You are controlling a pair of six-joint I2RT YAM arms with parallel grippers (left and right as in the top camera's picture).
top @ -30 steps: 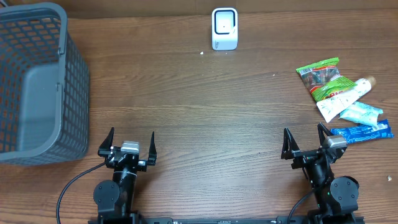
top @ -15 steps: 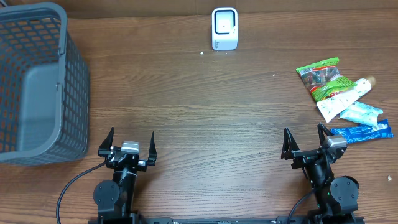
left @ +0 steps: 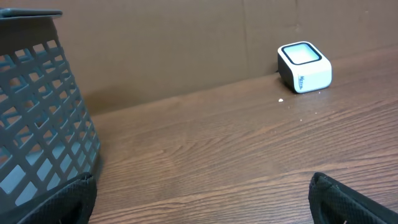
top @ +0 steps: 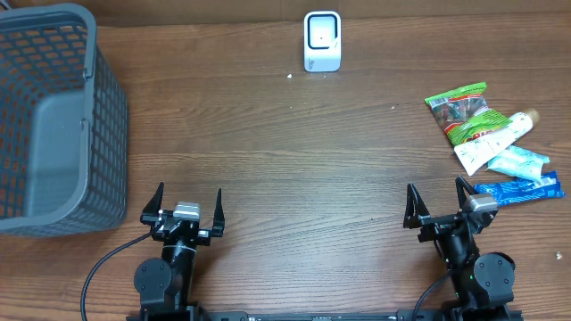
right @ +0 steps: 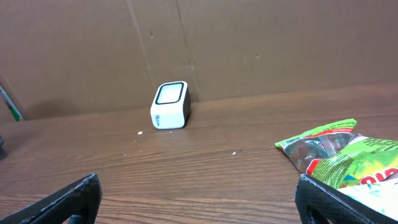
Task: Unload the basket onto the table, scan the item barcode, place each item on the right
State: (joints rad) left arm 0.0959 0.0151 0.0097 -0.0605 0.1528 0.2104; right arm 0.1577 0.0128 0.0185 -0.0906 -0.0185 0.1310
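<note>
Both jaws are spread wide, empty; packets are piled at 3 o'clock for right-side reach, scanner at 12.

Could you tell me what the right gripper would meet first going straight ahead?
Probably the green snack packet, which lies in line with the outer finger of the right gripper; the middle looks free.

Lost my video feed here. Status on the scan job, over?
Left gripper, right gripper: open, empty. Packet pile untouched, right side of table; barcode scanner at far edge. Nothing between them.
</note>
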